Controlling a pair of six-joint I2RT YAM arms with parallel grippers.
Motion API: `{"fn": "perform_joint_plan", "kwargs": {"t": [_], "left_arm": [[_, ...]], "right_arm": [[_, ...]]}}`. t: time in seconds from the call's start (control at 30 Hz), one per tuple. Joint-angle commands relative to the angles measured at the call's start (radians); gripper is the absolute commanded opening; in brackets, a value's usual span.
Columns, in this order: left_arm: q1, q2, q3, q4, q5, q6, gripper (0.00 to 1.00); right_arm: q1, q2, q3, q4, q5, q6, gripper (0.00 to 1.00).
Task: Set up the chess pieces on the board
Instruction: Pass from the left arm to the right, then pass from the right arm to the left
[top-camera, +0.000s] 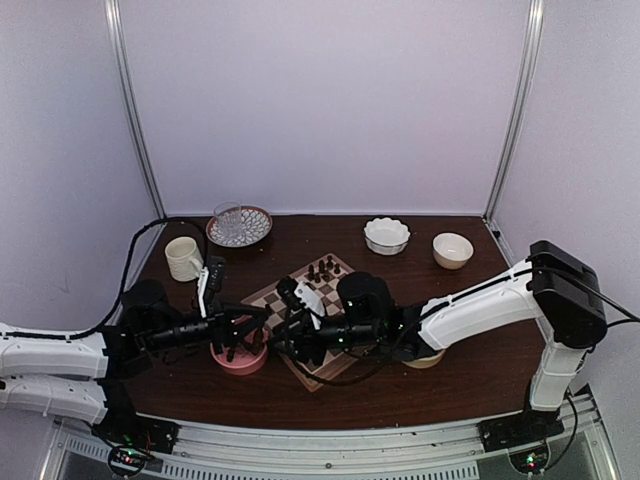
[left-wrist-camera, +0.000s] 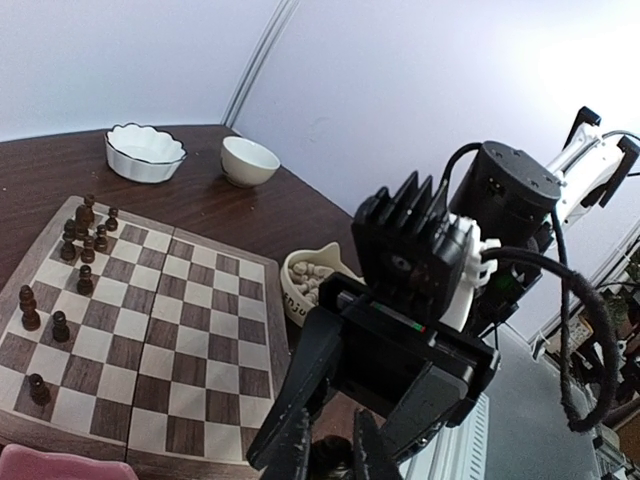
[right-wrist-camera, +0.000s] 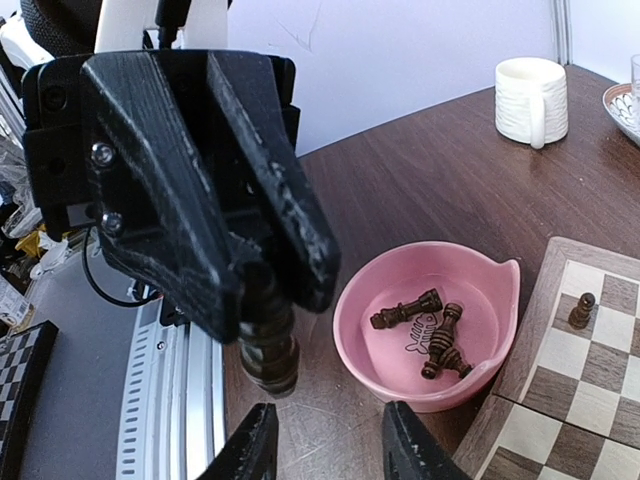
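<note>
Left pincer (right-wrist-camera: 268, 295): clamped on a dark brown chess piece (right-wrist-camera: 267, 355), which hangs upright below the fingertips, above the surface (right-wrist-camera: 420, 180) and near the pink bowl.
Right pincer (right-wrist-camera: 335, 445): fingers apart with nothing between them, the tips set below the hanging piece and to either side of it (this reads as a handover, the left arm drawing from its own side and the right arm better placed for the board).
Pink bowl (right-wrist-camera: 352, 300): supply dish just beside the board's near-left edge. Three dark pieces lie on their sides in it, over a fish drawing.
Chessboard (left-wrist-camera: 170, 330): set cornerwise between the two arms, so both can reach it. Most squares are unoccupied.
Dark pieces on the board (left-wrist-camera: 85, 235): a tight cluster at the far corner and a few loose ones along one edge, all upright. They form two rows with gaps, so I judge the setup to be at an early stage.
Cream pieces: heaped in a small pale bowl (left-wrist-camera: 293, 297) just off the board, under the right arm. None are on the board.
Next move calls for: the right fingers to close on the piece before the left lets go, or it may drop and roll.
Far surface: a white mug (top-camera: 183, 258), a patterned plate with a clear glass on it, a scalloped white bowl (top-camera: 386, 236) and a plain cream bowl (top-camera: 452, 250), all well apart from the work.
</note>
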Motion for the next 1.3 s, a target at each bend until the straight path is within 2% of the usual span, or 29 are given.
{"fn": "perform_joint_plan", "kwargs": {"t": [0.0,0.33,0.53,0.57,0.67,0.7,0.73,0.8,0.93,1.07,1.27], "left_arm": [[-0.013,0.047,0.021,0.09,0.086,-0.007,0.07],[-0.039,0.09,0.04,0.106,0.107,0.005,0.07],[-0.045,0.081,0.039,0.099,0.099,0.02,0.1],[-0.045,0.079,0.036,0.095,0.094,0.024,0.19],[-0.045,0.066,0.034,0.073,0.06,0.025,0.53],[-0.045,0.061,0.032,0.062,0.042,0.025,0.62],[-0.044,0.05,0.031,0.049,0.024,0.025,0.68],[-0.045,0.028,0.024,0.027,-0.007,0.038,0.74],[-0.044,-0.021,0.012,-0.001,-0.026,0.102,0.74],[-0.044,-0.055,-0.002,0.0,0.047,0.205,0.72],[-0.045,-0.025,0.001,-0.009,0.043,0.253,0.64]], "right_arm": [[-0.005,-0.006,0.017,0.053,-0.05,0.005,0.38],[-0.004,0.004,0.032,0.066,-0.106,0.024,0.35],[-0.004,0.004,0.032,0.068,-0.111,0.03,0.14],[-0.004,0.003,0.03,0.068,-0.109,0.029,0.12],[-0.007,-0.009,0.02,0.065,-0.085,0.027,0.09],[-0.01,-0.012,0.015,0.063,-0.074,0.028,0.08],[-0.013,-0.017,0.009,0.064,-0.064,0.029,0.08],[-0.021,-0.029,-0.008,0.076,-0.05,0.035,0.07],[-0.036,-0.065,-0.039,0.097,-0.039,0.047,0.08],[-0.038,-0.108,-0.058,0.095,-0.035,0.046,0.08],[-0.037,-0.154,-0.067,0.095,-0.06,0.056,0.09]]}}
